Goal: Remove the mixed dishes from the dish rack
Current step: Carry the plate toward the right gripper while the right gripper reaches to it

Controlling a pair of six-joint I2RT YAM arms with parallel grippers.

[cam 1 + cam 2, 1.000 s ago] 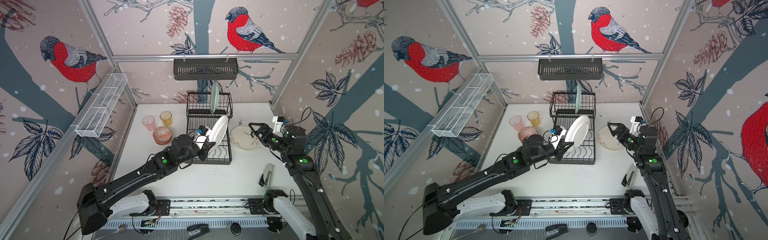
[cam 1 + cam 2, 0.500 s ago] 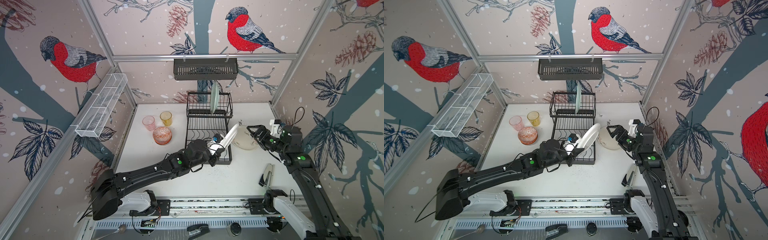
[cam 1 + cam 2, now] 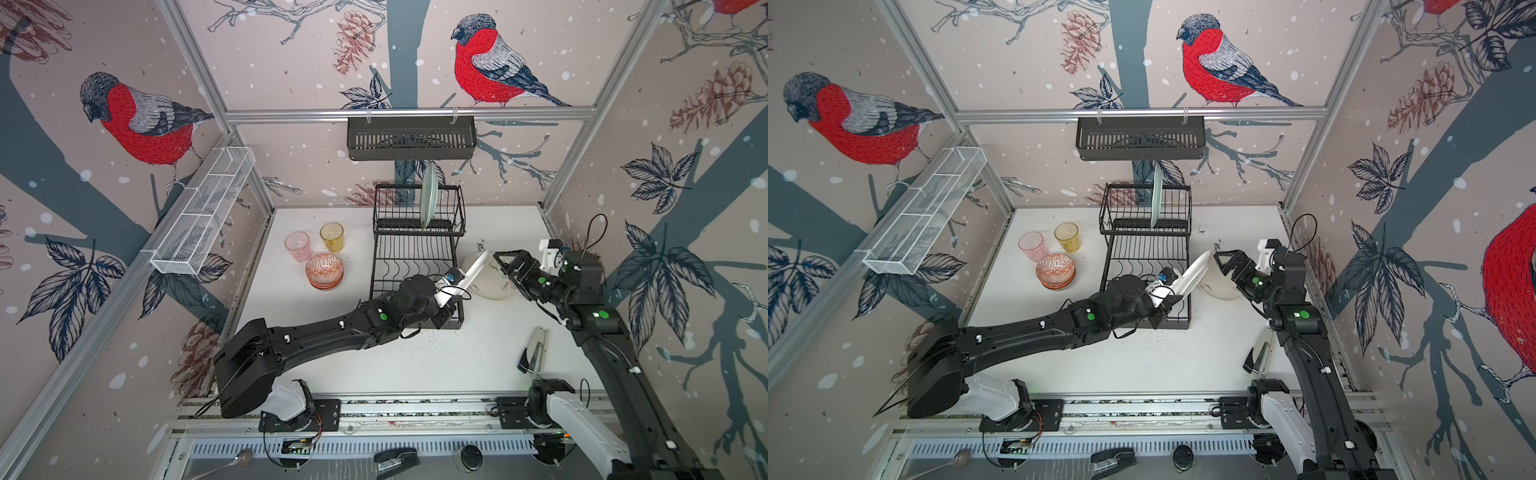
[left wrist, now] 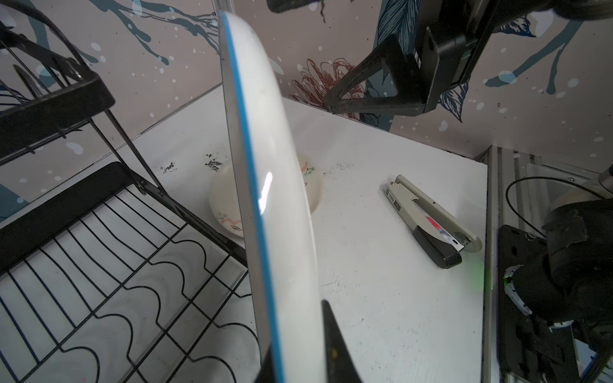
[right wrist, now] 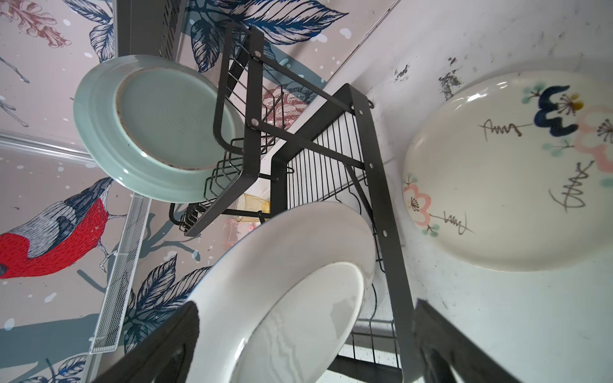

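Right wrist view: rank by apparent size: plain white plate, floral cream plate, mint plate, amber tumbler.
1-2. Plain white glossy plate and cream floral-painted plate: about alike, both cropped by the frame, white one nearest the camera; unranked.
3. Pale mint round plate.
4. Amber glass tumbler, mostly hidden behind the black wire dish rack.

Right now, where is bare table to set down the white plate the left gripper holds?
Widest bare patch: front table between rack, stapler and front rail. Also the back right corner behind the floral plate, and the strip between orange bowl and left arm. Crowded: right of the rack, where floral plate, white plate and open right gripper meet.
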